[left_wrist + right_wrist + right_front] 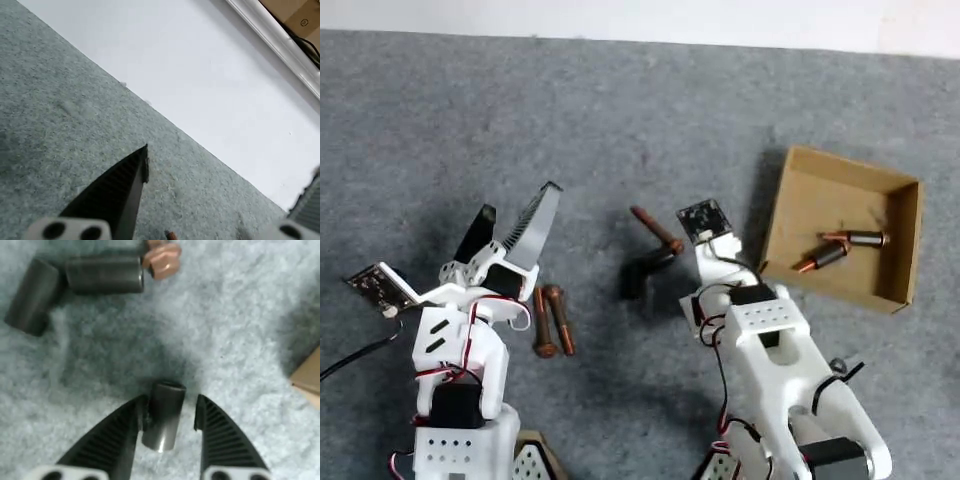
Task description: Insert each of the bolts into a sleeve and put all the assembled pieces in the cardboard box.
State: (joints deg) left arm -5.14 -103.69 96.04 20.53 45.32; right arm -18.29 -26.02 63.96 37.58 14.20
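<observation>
Grey felt table [620, 120]. Box [845, 195] at the right arm's side holds two assembled pieces [855, 238] [822, 256].

Left to do, by my count: three bolts.
- A pair [552, 320] lies by the left arm.
- One bolt [653, 228] lies with its head just beside two loose sleeves [102, 274] [32, 295].

Right gripper [171, 401] straddles a third sleeve [162, 420] on the felt, jaws narrow, a gap showing on one side, not clamped. Left gripper [520, 200] gapes wide, holding nothing.

Roughly two of five done.

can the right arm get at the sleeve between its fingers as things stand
Likely yes: the right gripper is open around the sleeve, with nothing else in the gap.
</observation>
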